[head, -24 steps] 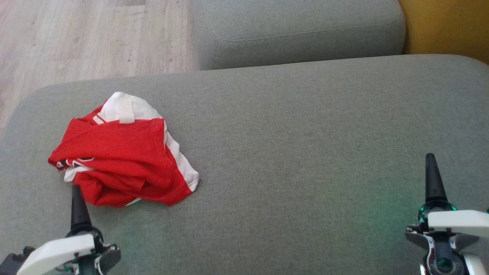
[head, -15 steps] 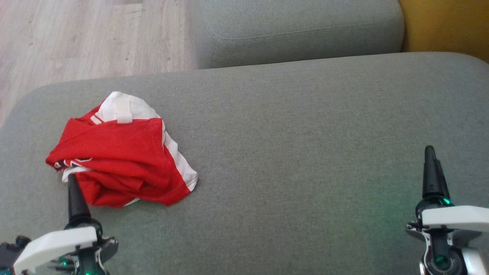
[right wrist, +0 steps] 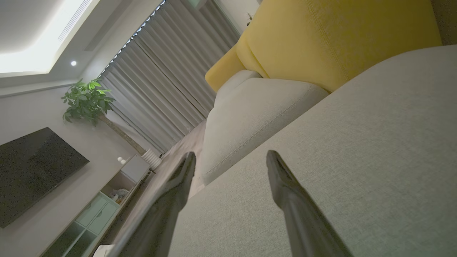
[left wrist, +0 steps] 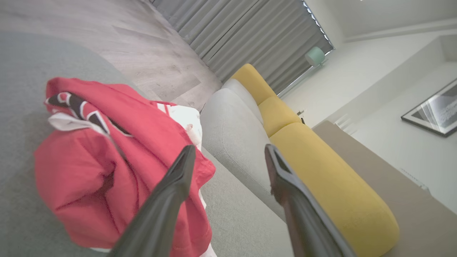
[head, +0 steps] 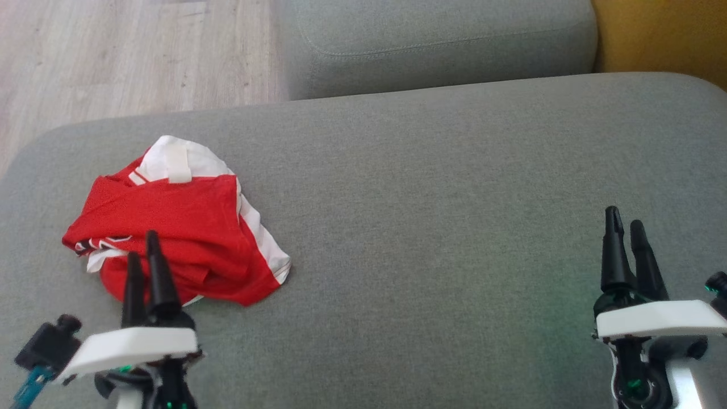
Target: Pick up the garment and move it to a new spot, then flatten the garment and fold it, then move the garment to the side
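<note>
A crumpled red and white garment (head: 182,227) lies bunched on the left part of the grey sofa cushion (head: 431,227). My left gripper (head: 143,244) hovers over the garment's near edge, open, with nothing between its fingers. In the left wrist view the garment (left wrist: 107,157) sits left of the open left gripper (left wrist: 228,151), partly behind the left finger. My right gripper (head: 623,218) stands open at the lower right over bare cushion, far from the garment. In the right wrist view the right gripper (right wrist: 230,157) points along the cushion (right wrist: 357,160).
A second grey cushion (head: 443,45) sits behind the work surface, with a yellow cushion (head: 659,34) at the far right. Wooden floor (head: 113,57) lies beyond the cushion's rounded left edge. The cushion's middle and right are bare fabric.
Both arms have turned at the wrist, so two fingers now show on each gripper. The left gripper has moved forward and right over the garment's near edge. The right gripper edged forward.
</note>
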### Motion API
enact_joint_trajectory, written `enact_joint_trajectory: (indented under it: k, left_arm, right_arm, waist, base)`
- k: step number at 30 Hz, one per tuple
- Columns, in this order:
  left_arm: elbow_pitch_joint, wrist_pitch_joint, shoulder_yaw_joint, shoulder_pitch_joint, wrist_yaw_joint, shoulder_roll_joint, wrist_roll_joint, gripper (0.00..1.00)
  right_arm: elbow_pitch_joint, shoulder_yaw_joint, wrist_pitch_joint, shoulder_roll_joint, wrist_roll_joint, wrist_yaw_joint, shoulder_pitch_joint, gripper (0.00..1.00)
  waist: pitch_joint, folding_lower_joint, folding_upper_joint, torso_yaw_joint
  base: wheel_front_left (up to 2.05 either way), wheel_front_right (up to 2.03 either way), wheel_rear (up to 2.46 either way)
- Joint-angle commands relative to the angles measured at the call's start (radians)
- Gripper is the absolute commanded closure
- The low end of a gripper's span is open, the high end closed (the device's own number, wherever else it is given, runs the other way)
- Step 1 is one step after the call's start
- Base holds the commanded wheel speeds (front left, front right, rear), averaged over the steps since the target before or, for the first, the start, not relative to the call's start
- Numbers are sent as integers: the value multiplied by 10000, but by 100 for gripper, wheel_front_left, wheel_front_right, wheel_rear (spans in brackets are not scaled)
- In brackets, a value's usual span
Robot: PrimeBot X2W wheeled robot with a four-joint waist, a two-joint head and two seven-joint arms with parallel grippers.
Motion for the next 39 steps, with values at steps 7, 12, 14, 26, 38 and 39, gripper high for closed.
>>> enact_joint_trajectory:
  k: [7,12,14,26,38,39]
  left_arm:
    - [-463,-295,-570,-611,-116,119,2185,0]
    - [-370,-443,-1048,-753,-110,186,3148,0]
    - [-321,-502,-1221,-805,-65,244,3492,0]
    - [321,-857,-2443,-1184,434,752,5443,0]
    - [883,-1213,-3746,-1730,1287,1332,7398,0]
    - [924,-1243,-3842,-1770,1358,1368,7524,0]
  right_arm:
    - [-626,234,-321,-72,-1324,-4,-435,0]
    - [-770,359,-468,-74,-2072,-4,-481,0]
    - [-777,407,-527,-75,-2413,-5,-476,0]
    - [-670,620,-881,-80,-4222,-5,-470,0]
    - [-751,814,-1235,-85,-6220,-6,-473,0]
    - [-737,842,-1265,-86,-6404,-6,-475,0]
  waist:
    - [104,0,0,-82]
    - [171,0,0,-112]
    - [183,0,0,-119]
    - [204,0,0,-105]
    - [239,0,0,-29]
    - [242,0,0,-31]
  base:
    - [0,0,0]
    - [0,0,0]
    - [0,0,0]
    - [0,0,0]
    - [0,0,0]
    - [0,0,0]
